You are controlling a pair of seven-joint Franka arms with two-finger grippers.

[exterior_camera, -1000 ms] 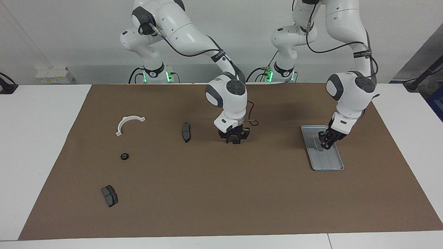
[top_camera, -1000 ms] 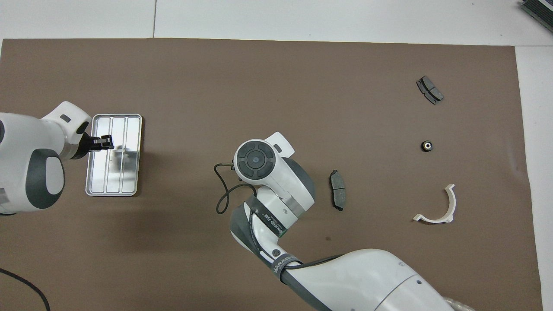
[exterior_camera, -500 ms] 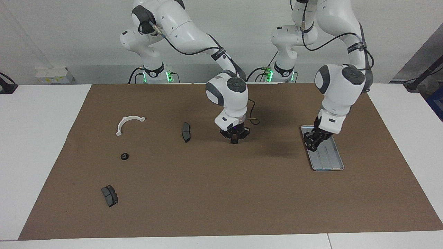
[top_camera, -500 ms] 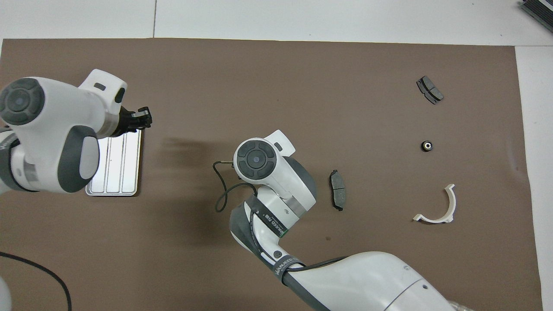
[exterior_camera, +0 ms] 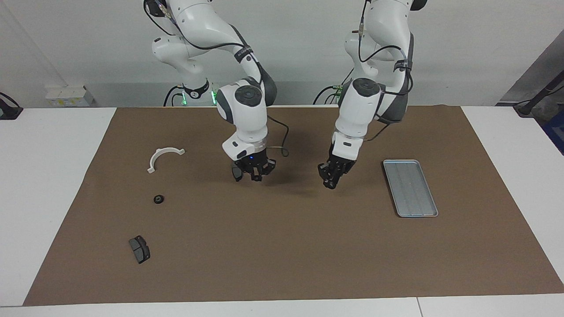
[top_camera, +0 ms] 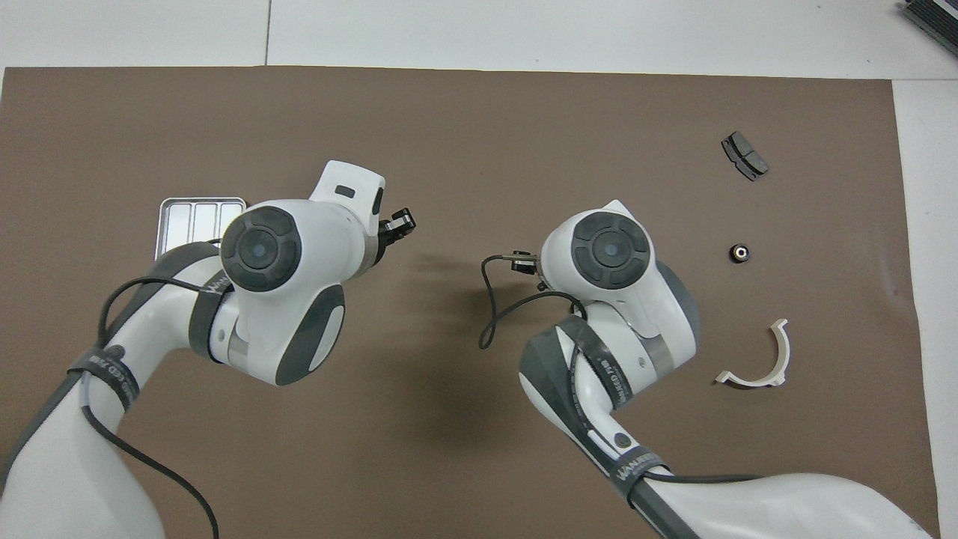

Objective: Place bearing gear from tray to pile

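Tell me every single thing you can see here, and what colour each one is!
table: 1, white, under everything
mat: 1, brown, covering most of the table
tray: 1, silver-grey, on the mat toward the left arm's end
bracket: 1, white half-ring, on the mat toward the right arm's end
bearing gear: 1, small, black, round, a little farther from the robots than the bracket
brake pads: 2, dark grey; one farthest from the robots, one mid-mat partly hidden by the right claw
left claw: 1, black, over the mat's middle
right claw: 1, black, partly open, beside the mid-mat brake pad
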